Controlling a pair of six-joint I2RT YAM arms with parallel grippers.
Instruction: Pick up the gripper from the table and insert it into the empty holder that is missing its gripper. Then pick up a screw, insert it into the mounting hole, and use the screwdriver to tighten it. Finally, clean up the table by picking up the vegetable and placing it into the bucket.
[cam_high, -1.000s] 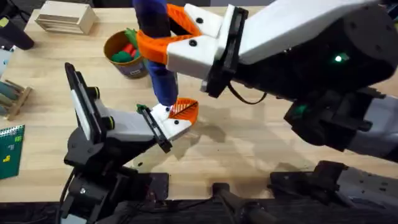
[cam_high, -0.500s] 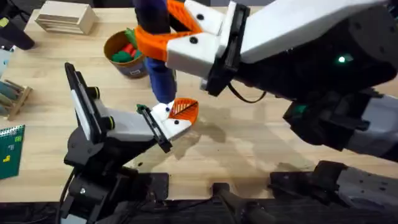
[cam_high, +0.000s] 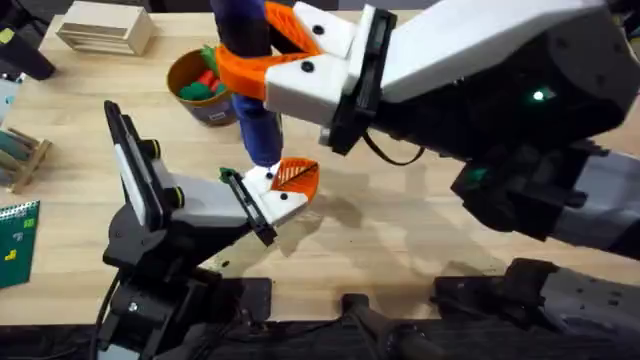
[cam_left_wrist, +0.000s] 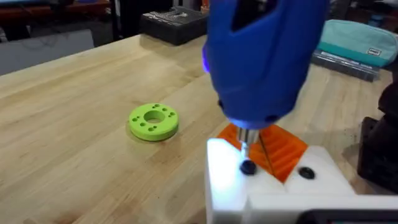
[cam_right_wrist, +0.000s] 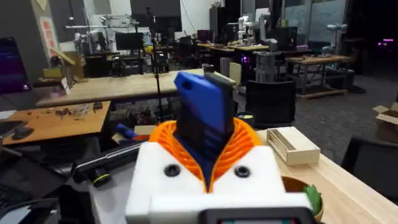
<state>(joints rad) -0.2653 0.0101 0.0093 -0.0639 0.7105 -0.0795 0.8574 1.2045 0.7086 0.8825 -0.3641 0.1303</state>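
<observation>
My right gripper (cam_high: 247, 48) reaches across the table, shut on the blue handle of the screwdriver (cam_high: 258, 110), which stands upright. In the right wrist view its orange ribbed pads (cam_right_wrist: 244, 142) clamp the handle of the screwdriver (cam_right_wrist: 202, 118). The metal tip (cam_left_wrist: 245, 142) rests on a black screw (cam_left_wrist: 247, 167) in the white holder (cam_left_wrist: 227, 180). Beside it the orange gripper (cam_left_wrist: 277, 148) sits seated in the bracket. My left gripper (cam_high: 278, 188) is this jaw, shut, under the tool. A green vegetable (cam_high: 209, 56) pokes out of the bucket (cam_high: 205, 105).
A flat bright-green ring (cam_left_wrist: 153, 121) lies on the table beyond the jaw. A pale wooden box (cam_high: 105, 28) stands at the back left, a small wooden rack (cam_high: 20, 155) and a green card (cam_high: 15, 240) at the left edge. Red and dark green toys fill the bucket.
The right gripper and the screwdriver handle have shifted very slightly to the left. The left arm and the holder have stayed put.
</observation>
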